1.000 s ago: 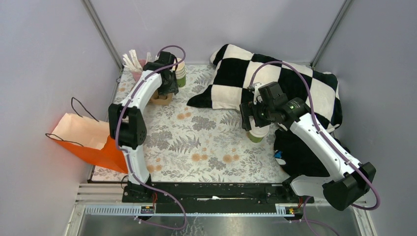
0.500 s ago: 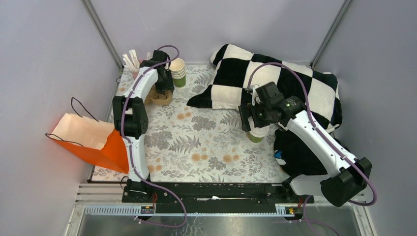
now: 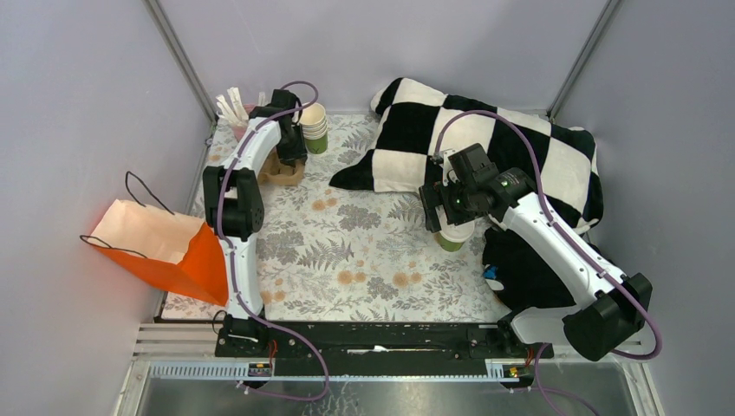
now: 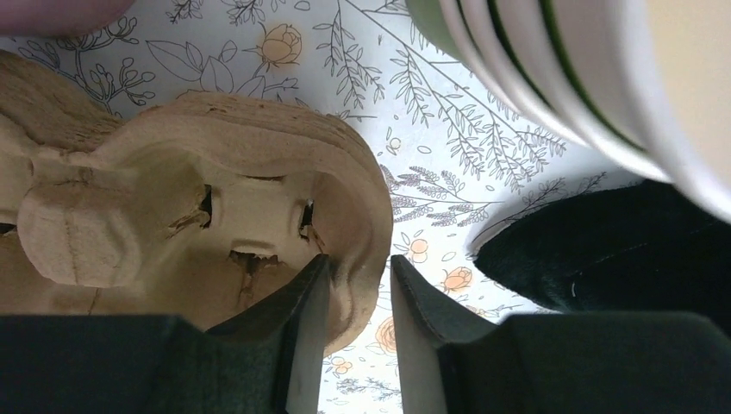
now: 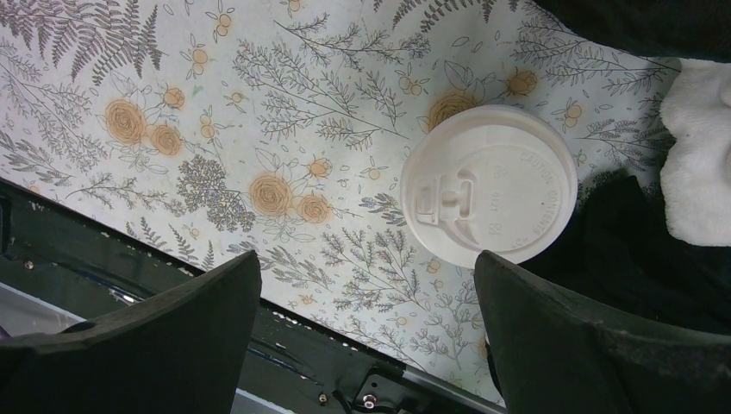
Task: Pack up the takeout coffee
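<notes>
- Bag of orange paper with black cord handles point(image 3: 165, 256) is seen lying on its side at the left edge of the table, which is covered by a floral-printed tablecloth point(image 3: 364, 251).
- At the far left corner, pale stirrer sticks point(image 3: 234, 106) are stood in a holder.
- The left gripper point(image 4: 358, 274) is lowered onto a brown moulded-pulp cup carrier point(image 4: 215, 216). Its fingers are set close together, one inside and one outside the carrier's rim wall. The wall is not yet pinched.
- Just beside the carrier, a stack of lidless green paper cups with cream rims point(image 3: 314, 128) is stood upright.
- A black-and-white checkered cloth point(image 3: 485, 139) is spread across the far right of the table.
- The takeout coffee, a small green paper cup with a round white plastic lid point(image 5: 489, 184), is stood upright on the tablecloth at right of centre, touching the edge of a black cloth point(image 5: 638, 267).
- The right gripper point(image 5: 366, 263) is held above the coffee with its fingers spread wide, and nothing is gripped. In the wrist view the lid is seen ahead of the right-hand finger.
</notes>
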Controlling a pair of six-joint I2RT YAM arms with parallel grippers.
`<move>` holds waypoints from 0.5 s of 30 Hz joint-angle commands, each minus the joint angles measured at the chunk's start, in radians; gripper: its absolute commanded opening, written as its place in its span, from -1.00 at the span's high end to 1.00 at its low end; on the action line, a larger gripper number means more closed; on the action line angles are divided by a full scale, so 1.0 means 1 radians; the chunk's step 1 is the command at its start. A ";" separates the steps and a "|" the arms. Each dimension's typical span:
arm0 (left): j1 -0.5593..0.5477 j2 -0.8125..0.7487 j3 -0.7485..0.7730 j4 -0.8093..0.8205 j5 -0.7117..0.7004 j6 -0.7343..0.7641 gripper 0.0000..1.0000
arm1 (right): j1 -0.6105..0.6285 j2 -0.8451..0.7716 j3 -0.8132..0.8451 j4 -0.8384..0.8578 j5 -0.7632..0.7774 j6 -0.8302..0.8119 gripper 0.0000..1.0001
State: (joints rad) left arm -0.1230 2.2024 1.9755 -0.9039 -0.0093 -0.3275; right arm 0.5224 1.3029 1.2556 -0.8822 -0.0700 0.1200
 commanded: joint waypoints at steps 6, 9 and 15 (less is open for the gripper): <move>0.006 -0.005 0.067 0.013 0.022 0.018 0.37 | -0.004 -0.002 0.032 0.006 -0.003 -0.014 -0.99; 0.007 -0.009 0.065 0.013 0.029 0.016 0.37 | -0.005 -0.001 0.029 0.007 -0.006 -0.014 -0.99; 0.006 -0.003 0.059 0.007 0.034 0.018 0.49 | -0.004 -0.001 0.024 0.010 -0.013 -0.014 -0.99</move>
State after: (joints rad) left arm -0.1200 2.2044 1.9968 -0.9051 -0.0017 -0.3180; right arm 0.5224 1.3029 1.2556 -0.8818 -0.0719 0.1192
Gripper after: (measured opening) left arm 0.270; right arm 0.994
